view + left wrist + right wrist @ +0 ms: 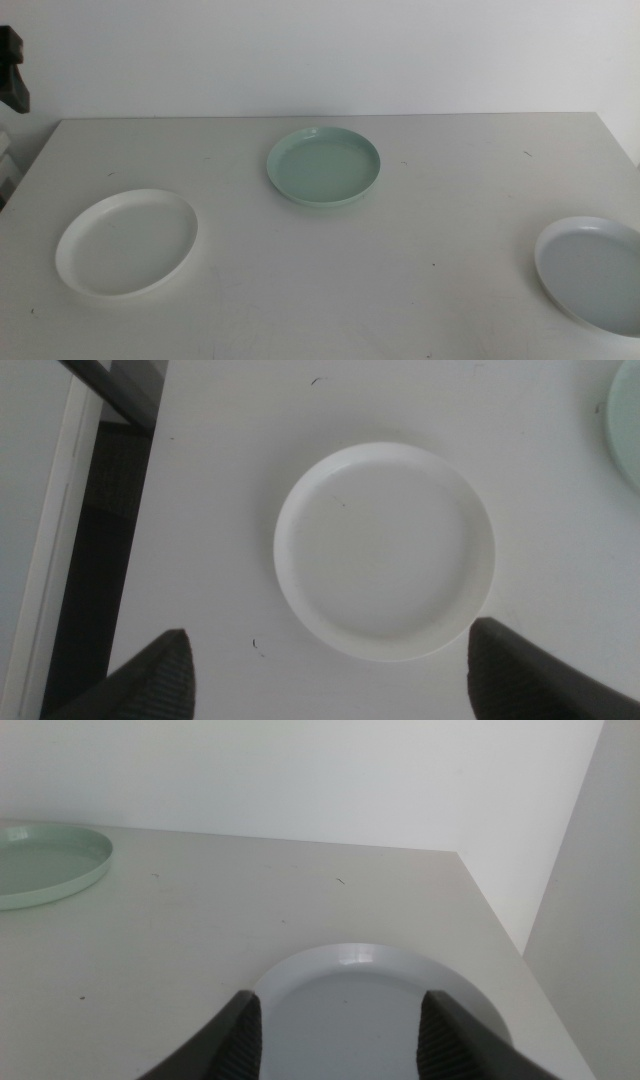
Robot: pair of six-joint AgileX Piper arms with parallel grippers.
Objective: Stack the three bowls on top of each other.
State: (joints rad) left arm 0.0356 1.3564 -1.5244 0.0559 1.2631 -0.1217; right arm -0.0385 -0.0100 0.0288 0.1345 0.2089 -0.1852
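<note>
Partly cropped: grey-blue bowl (592, 272).

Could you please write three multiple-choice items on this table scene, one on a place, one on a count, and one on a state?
1. Which bowl lies farthest back on the table in the middle view?
A. white bowl
B. mint green bowl
C. grey-blue bowl

2. How many bowls are stacked on another bowl?
A. none
B. one
C. two

3. How do the left gripper's jaws stand?
A. shut on the white bowl
B. shut on nothing
C. open above the white bowl

Answers:
1. B: the mint green bowl sits nearest the wall, with the white bowl and grey-blue bowl nearer the camera.
2. A: all three lie apart on the table.
3. C: the left gripper has jaws spread wide, the white bowl below untouched. The right gripper is only part open, in front of the grey-blue bowl.
</note>
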